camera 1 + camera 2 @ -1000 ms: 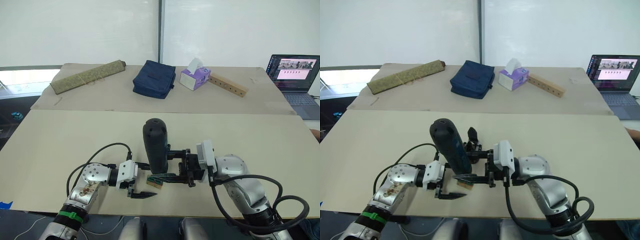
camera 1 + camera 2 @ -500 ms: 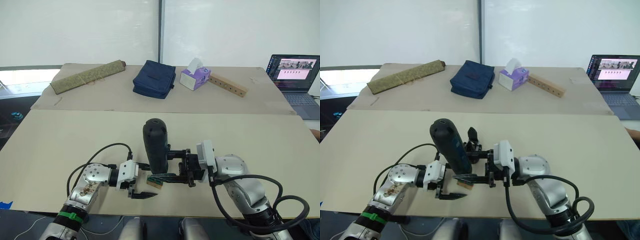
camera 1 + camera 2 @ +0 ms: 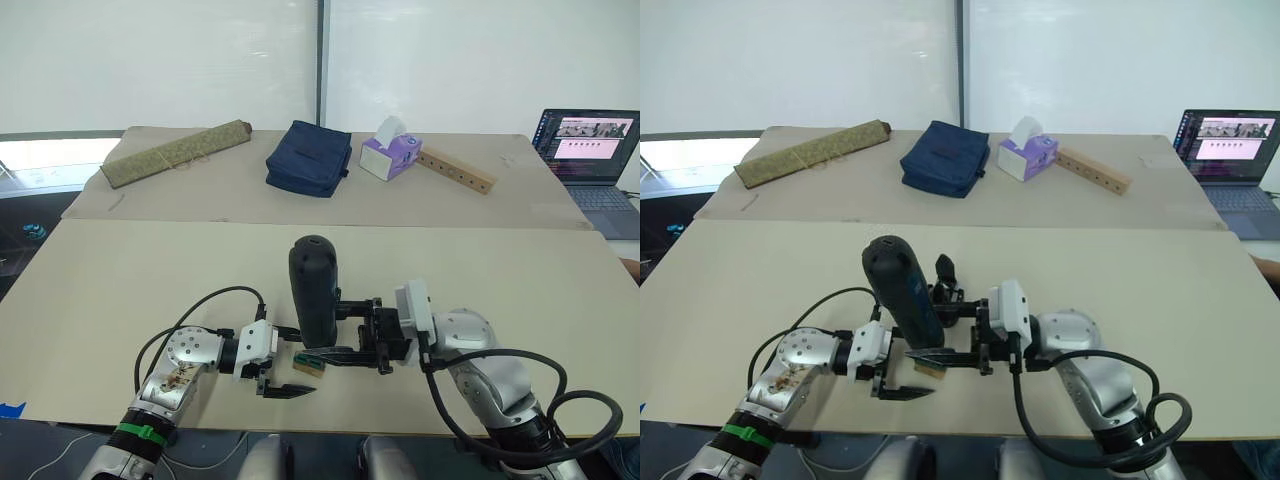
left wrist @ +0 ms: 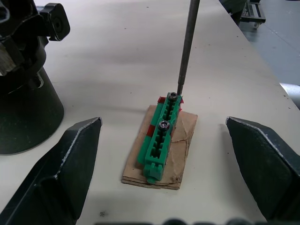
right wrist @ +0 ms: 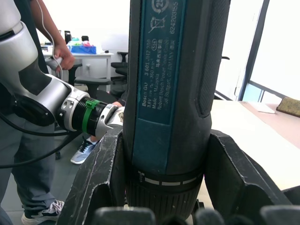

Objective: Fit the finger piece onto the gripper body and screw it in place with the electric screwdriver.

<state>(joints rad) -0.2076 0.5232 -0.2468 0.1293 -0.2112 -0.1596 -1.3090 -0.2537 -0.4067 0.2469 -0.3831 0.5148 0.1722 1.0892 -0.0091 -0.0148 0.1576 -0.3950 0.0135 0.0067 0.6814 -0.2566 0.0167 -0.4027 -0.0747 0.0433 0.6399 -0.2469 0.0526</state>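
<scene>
Beige table (image 3: 120, 290); right tool (image 3: 352, 331) clamping upright black electric screwdriver (image 3: 313, 290), left tool (image 3: 282, 362) open, empty.

Twin head views down over the table (image 3: 120, 290); close wrist views.

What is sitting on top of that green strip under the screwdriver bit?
Two dark screws stand in the green strip, which lies on a cardboard scrap. The electric screwdriver bit is just beside the farther screw. The tip is not seated.
</scene>
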